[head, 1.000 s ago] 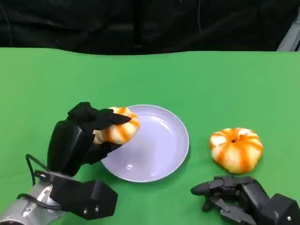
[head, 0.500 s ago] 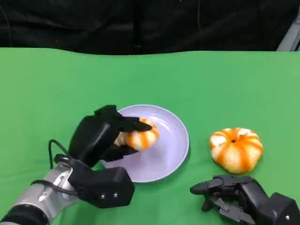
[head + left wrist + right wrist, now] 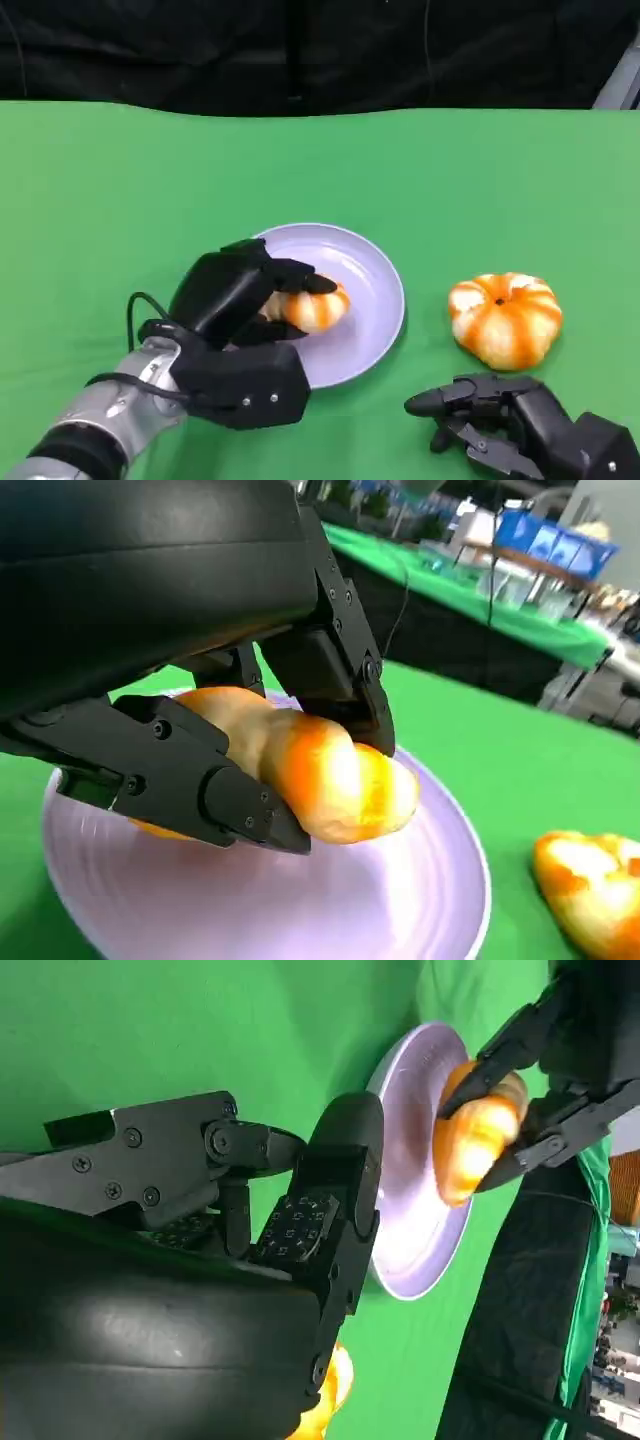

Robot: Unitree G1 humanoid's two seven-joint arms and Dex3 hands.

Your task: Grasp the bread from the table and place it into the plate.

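Observation:
My left hand (image 3: pixel 238 292) grips an orange-and-cream striped bread (image 3: pixel 313 306) over the middle of the lavender plate (image 3: pixel 375 290). In the left wrist view the bread (image 3: pixel 330 775) sits between black fingers (image 3: pixel 190 780) just above the plate (image 3: pixel 400 900); whether it touches the plate I cannot tell. The right wrist view shows the same bread (image 3: pixel 470 1135) held over the plate (image 3: pixel 410 1170). My right hand (image 3: pixel 495 415) rests on the green table near the front edge, fingers apart and holding nothing.
A second pumpkin-shaped striped bread (image 3: pixel 504 319) lies on the green table (image 3: pixel 480 190) to the right of the plate, just beyond my right hand. A dark backdrop runs along the table's far edge.
My left hand has carried the bread rightward and down from the plate's left rim to over its middle. The right hand and the second bread have not moved.

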